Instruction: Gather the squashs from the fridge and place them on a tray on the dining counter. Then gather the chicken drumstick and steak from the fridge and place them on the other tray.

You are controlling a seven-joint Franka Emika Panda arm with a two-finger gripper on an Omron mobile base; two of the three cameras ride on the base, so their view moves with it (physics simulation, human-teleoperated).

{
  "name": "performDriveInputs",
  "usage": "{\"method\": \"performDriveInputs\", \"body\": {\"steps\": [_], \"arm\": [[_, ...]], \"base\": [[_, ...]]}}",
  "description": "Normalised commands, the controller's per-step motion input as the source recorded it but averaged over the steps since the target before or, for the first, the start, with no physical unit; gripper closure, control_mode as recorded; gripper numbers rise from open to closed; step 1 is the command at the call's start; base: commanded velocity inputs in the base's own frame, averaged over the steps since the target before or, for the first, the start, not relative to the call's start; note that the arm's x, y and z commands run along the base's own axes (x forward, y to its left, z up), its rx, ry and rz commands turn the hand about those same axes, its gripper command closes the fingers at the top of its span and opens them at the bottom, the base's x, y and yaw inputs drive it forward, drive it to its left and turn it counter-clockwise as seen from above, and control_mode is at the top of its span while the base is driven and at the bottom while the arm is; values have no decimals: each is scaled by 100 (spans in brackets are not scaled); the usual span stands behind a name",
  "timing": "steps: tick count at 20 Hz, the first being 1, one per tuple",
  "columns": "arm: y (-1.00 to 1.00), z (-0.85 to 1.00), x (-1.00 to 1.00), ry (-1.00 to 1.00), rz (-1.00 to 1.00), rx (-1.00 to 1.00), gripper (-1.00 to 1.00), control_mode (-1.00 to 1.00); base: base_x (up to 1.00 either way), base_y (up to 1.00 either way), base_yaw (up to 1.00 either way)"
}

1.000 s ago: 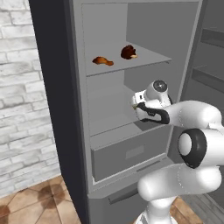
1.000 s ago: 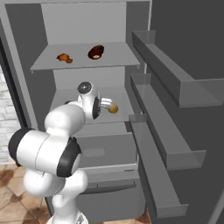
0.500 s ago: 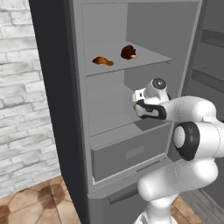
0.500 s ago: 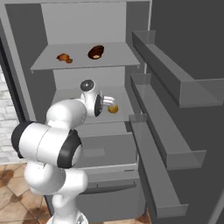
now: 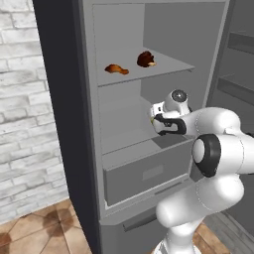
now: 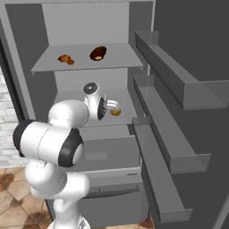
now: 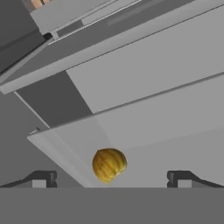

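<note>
The gripper (image 7: pixel 109 178) stands wide open and empty, its dark tips either side of a round, ribbed yellow squash (image 7: pixel 109 164) on the fridge's (image 5: pixel 74 124) smooth grey middle shelf. On the shelf above lie the tapered orange-brown drumstick (image 5: pixel 116 69) and — just beside it — the dark, rounded steak (image 5: pixel 146 59).

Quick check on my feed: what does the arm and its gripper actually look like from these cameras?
The arm is glossy white with rounded, bulbous links and dark, nearly black bands at the joints. The wrist ends in a dark round cap with a small light centre. The gripper has two small dark grey fingers with squared, blocky tips. No cables or markings are visible.
</note>
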Motion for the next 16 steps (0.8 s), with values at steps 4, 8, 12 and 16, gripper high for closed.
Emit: {"method": "performDriveInputs", "body": {"steps": [4,8,12,16], "arm": [[-3,-25,8,0,-1,0,-100,-100],[-1,-19,17,0,0,0,-100,-100],[-2,-14,26,0,0,0,-100,-100],[-5,-6,36,1,0,0,-100,-100]], "base": [[0,0,0],[0,0,0],[0,0,0],[0,0,0]]}}
